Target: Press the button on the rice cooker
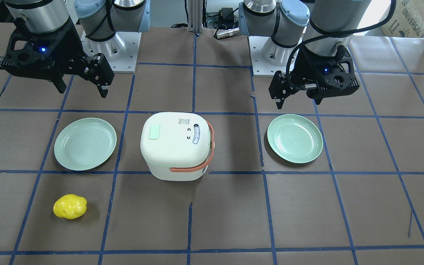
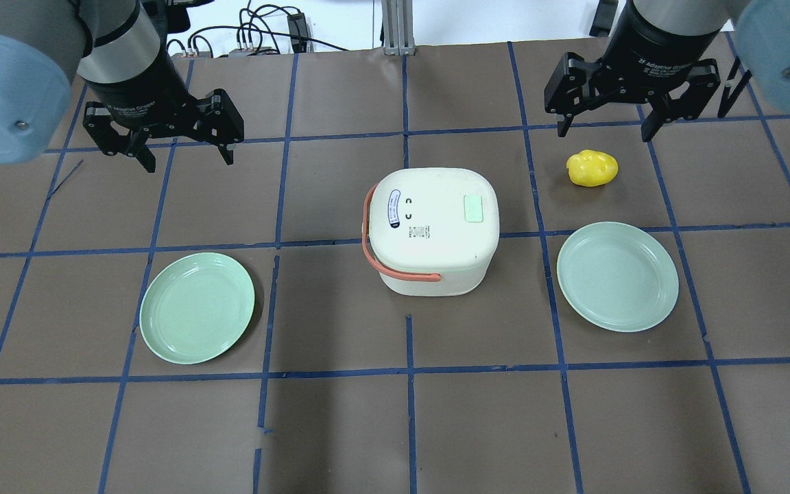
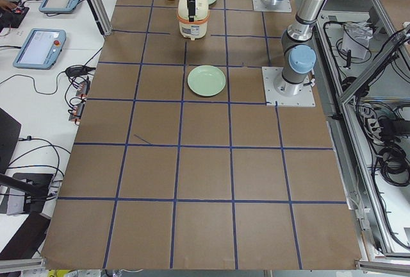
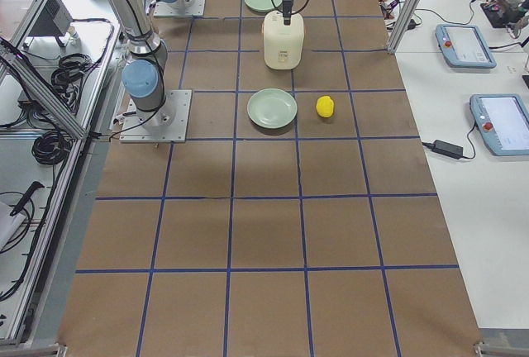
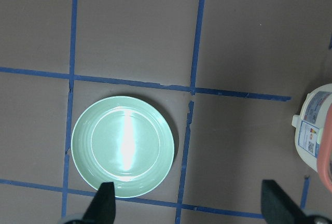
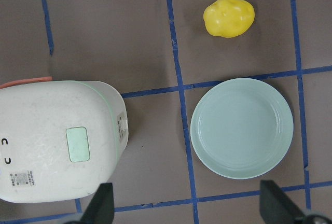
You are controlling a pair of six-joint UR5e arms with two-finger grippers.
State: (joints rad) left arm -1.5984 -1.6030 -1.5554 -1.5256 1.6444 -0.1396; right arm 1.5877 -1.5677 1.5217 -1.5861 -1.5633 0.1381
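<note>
The white rice cooker with an orange handle stands at the table's middle, lid shut. Its pale green button is on the lid, and shows in the overhead view and the right wrist view. My left gripper is open and empty, raised above the table behind and to the left of the cooker. My right gripper is open and empty, raised to the cooker's far right. Neither gripper touches the cooker.
A green plate lies left of the cooker and another lies right of it. A yellow lumpy object lies beyond the right plate. Blue tape lines grid the brown table.
</note>
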